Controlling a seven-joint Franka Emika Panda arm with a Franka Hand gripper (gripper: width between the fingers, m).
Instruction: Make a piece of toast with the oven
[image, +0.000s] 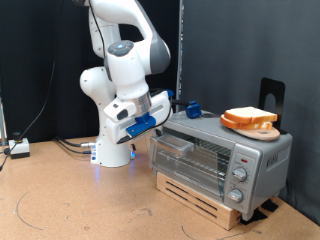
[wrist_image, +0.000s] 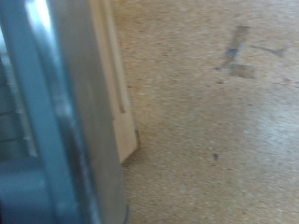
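The piece of toast (image: 250, 119) sits flat on top of the oven (image: 222, 153), up and to the exterior view's right of the fingers (image: 163, 112); I cannot tell if they are open.

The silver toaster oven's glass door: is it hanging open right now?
No, the silver toaster oven has its glass door shut upright against the front.
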